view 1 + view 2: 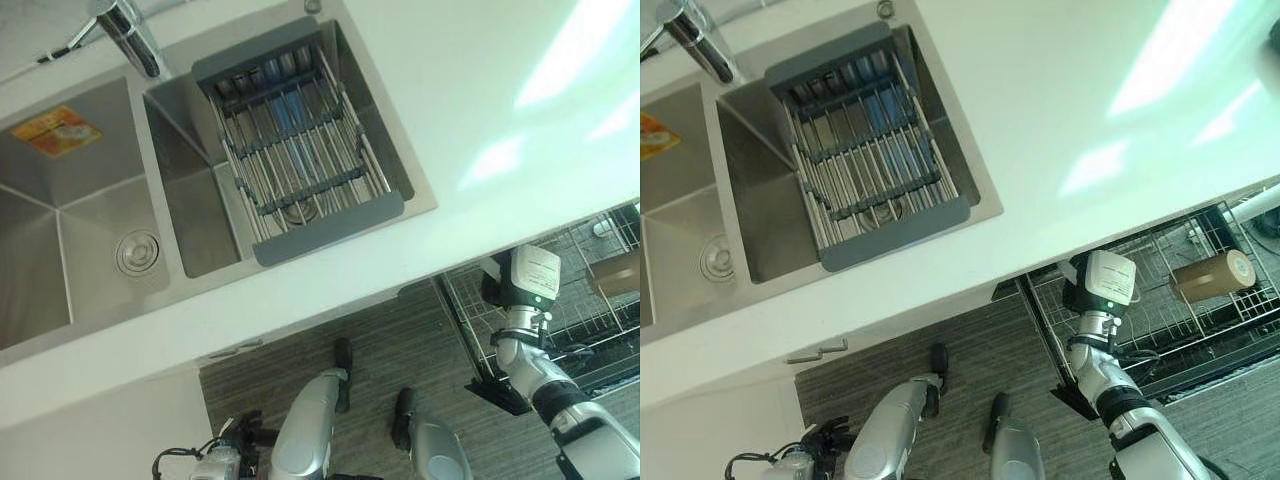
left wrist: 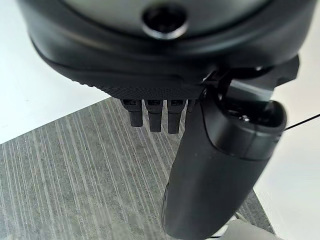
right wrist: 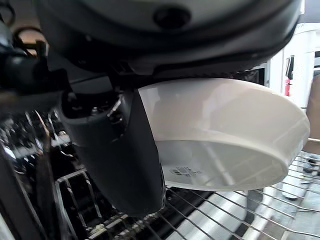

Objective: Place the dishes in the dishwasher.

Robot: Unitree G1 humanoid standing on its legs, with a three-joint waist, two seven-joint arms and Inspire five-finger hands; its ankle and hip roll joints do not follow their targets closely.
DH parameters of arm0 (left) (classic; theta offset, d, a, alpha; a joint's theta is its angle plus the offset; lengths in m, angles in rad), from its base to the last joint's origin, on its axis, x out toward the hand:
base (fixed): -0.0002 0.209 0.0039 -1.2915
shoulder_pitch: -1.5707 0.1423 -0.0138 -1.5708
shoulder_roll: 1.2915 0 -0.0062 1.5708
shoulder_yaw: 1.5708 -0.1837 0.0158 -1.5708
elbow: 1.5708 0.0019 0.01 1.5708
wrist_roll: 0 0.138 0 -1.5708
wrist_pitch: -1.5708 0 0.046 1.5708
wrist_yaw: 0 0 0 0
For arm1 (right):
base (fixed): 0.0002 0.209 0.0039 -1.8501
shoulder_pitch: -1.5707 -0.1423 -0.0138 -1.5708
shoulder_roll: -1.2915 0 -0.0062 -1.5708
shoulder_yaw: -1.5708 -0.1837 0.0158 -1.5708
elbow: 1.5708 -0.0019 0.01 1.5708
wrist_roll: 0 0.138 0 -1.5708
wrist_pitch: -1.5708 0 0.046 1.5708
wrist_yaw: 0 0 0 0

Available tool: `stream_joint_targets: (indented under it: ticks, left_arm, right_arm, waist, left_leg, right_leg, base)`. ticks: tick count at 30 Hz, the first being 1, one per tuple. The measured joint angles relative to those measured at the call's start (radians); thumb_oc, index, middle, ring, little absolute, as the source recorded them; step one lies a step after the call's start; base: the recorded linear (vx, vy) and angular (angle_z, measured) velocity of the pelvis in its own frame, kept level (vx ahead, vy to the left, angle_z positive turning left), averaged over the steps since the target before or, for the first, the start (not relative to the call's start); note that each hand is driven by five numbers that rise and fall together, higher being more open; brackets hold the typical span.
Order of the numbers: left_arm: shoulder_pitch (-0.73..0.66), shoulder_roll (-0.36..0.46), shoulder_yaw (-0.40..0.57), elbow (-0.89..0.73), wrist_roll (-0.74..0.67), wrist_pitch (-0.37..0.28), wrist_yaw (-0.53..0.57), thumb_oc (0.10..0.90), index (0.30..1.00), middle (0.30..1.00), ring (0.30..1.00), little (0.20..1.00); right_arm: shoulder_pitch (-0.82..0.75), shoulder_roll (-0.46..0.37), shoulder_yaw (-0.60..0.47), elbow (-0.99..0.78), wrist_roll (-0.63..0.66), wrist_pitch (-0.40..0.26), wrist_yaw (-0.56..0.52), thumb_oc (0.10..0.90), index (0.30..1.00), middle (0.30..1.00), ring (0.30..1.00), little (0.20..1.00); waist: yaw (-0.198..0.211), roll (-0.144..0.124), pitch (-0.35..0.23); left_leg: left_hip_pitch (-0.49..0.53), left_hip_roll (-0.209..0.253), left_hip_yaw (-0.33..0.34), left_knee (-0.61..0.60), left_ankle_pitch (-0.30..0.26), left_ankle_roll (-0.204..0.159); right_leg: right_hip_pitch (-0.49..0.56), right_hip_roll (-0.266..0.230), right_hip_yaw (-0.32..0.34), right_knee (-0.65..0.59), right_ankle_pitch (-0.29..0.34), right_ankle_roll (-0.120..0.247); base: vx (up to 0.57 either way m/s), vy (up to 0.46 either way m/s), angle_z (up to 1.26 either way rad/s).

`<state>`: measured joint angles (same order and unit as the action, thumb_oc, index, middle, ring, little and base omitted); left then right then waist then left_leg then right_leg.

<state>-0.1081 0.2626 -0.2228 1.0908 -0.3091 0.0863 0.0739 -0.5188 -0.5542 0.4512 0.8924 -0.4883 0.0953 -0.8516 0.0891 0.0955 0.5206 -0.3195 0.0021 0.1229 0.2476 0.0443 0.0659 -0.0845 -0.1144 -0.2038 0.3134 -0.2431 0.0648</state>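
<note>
Right now my right hand (image 3: 115,150) is clamped on a white bowl (image 3: 225,135), thumb pressed over its rim, holding it just above the wire rack (image 3: 200,210) of the open dishwasher (image 1: 1200,330) below the counter (image 1: 1090,140). By its glazed look, I judge the bowl stiff, fairly light, slick and breakable, so the rim pinch is the sensible hold, and it wants lowering gently between the wires, not dropping. A brown cylinder-shaped cup (image 1: 1210,277) already lies in the rack. My left hand (image 2: 220,165) hangs idle over the grey floor (image 2: 75,175), fingers (image 2: 155,117) relaxed and empty.
</note>
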Motion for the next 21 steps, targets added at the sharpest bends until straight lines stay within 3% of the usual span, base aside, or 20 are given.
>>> stream_joint_targets:
  ticks: [3, 6, 9, 21]
  left_arm:
    - [-0.016, 0.003, -0.055, 0.0, 0.001, -0.018, 0.002, 0.8, 0.9, 0.9, 0.9, 0.9]
    - [-0.036, 0.002, -0.091, -0.002, -0.01, -0.026, 0.002, 0.8, 0.9, 0.9, 0.9, 0.9]
    - [-0.041, 0.002, -0.09, -0.003, -0.049, -0.029, 0.003, 0.8, 0.9, 0.9, 0.9, 0.9]
    - [-0.041, -0.002, -0.119, -0.042, -0.157, -0.05, 0.007, 0.8, 0.9, 0.9, 0.9, 0.9]
  right_arm:
    - [-0.046, 0.021, 0.007, 0.057, 0.034, 0.042, -0.018, 0.4, 0.3, 0.3, 0.3, 0.3]
    - [-0.086, 0.067, 0.006, 0.118, 0.071, 0.082, -0.11, 0.4, 0.3, 0.3, 0.3, 0.3]
    - [-0.135, 0.076, 0.003, 0.136, 0.141, 0.13, -0.13, 0.4, 0.3, 0.3, 0.3, 0.3]
    - [-0.185, 0.121, -0.032, 0.129, 0.226, 0.192, -0.259, 0.4, 0.3, 0.3, 0.3, 0.3]
  waist:
    - [0.005, 0.01, 0.009]
    - [0.006, 0.022, 0.013]
    - [0.005, 0.033, 0.016]
    - [0.004, 0.041, 0.012]
  left_leg:
    - [-0.019, -0.003, 0.001, -0.014, 0.016, 0.003]
    - [-0.046, -0.005, 0.002, -0.028, 0.034, 0.006]
    - [-0.062, -0.005, 0.003, -0.03, 0.042, 0.007]
    - [-0.115, -0.005, 0.023, -0.098, 0.087, -0.003]
  right_leg:
    - [-0.033, -0.005, 0.0, 0.016, 0.0, 0.001]
    - [-0.074, -0.008, 0.0, 0.034, 0.0, 0.001]
    - [-0.099, -0.01, 0.0, 0.05, 0.0, 0.001]
    - [-0.209, -0.017, 0.015, 0.094, 0.003, -0.001]
  base:
    - [-0.08, 0.057, 0.01]
    - [-0.09, 0.07, 0.01]
    - [-0.05, 0.044, 0.0]
    - [-0.01, 0.033, -0.03]
